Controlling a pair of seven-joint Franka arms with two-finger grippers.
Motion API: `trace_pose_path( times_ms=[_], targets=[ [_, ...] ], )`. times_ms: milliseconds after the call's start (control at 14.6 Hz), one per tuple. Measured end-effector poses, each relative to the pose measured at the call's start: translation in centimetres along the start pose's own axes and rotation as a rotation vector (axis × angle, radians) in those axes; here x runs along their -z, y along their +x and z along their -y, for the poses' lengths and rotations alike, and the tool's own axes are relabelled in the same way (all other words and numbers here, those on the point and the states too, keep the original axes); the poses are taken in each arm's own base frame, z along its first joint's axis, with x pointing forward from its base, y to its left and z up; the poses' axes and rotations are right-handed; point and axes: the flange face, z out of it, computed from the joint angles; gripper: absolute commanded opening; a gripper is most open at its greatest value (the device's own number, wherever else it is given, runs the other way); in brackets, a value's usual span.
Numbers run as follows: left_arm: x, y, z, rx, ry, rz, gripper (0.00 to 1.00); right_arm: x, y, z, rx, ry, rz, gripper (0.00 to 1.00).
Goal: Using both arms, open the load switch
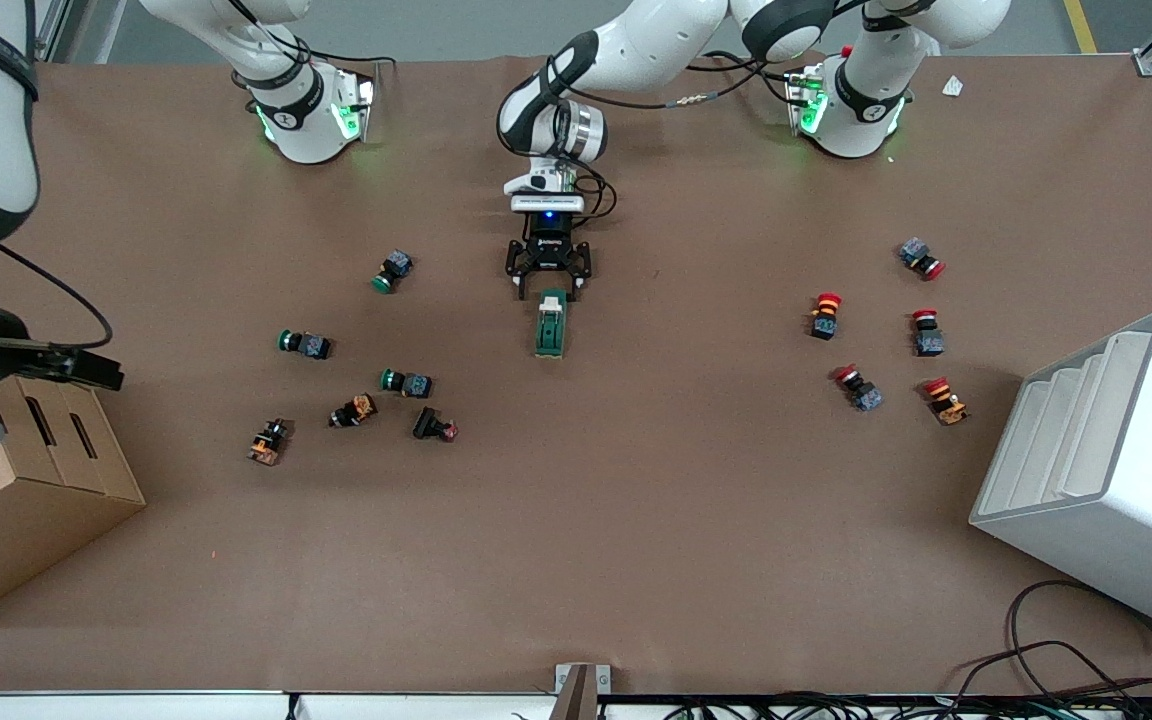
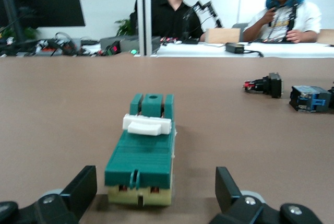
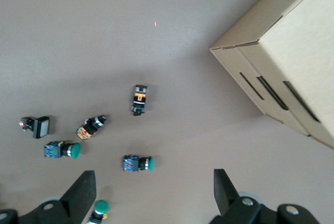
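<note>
The load switch (image 1: 550,325) is a dark green block with a white toggle piece (image 2: 147,125), lying mid-table. My left gripper (image 1: 548,285) is low over the end of the switch that faces the arm bases. It is open, and in the left wrist view (image 2: 155,185) that end of the switch (image 2: 142,158) sits between its fingers with a gap on each side. My right gripper (image 1: 96,370) hangs high over the right arm's end of the table, beside the cardboard box. It is open (image 3: 154,185) and holds nothing.
Green and orange push buttons (image 1: 406,382) lie scattered toward the right arm's end. Red ones (image 1: 825,314) lie toward the left arm's end. A cardboard box (image 1: 26,490) and a white rack (image 1: 1106,470) stand at the two ends, nearer the front camera.
</note>
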Motion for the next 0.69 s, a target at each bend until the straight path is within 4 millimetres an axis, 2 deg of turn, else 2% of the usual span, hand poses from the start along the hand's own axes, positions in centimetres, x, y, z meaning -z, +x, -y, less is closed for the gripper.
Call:
trace_pose_path(
  times_ms=[137, 343, 480, 686],
  targets=[
    [1.1, 1.9, -1.1, 0.036, 0.034, 0.037, 1.00, 0.6, -0.4, -1.0, 0.009, -0.003, -0.008, 1.00],
    [1.1, 6.7, -2.3, 0.030, 0.110, 0.112, 1.00, 2.1, -1.4, -1.6, 0.026, -0.003, -0.029, 1.00],
    [-0.7, 11.0, -2.5, -0.018, 0.186, 0.211, 1.00, 3.4, -2.2, -2.4, 0.053, -0.004, -0.044, 1.00],
    [-5.8, 19.3, -2.5, -0.058, 0.327, 0.400, 1.00, 5.1, -4.2, -3.8, 0.053, -0.004, -0.055, 1.00]
  ],
)
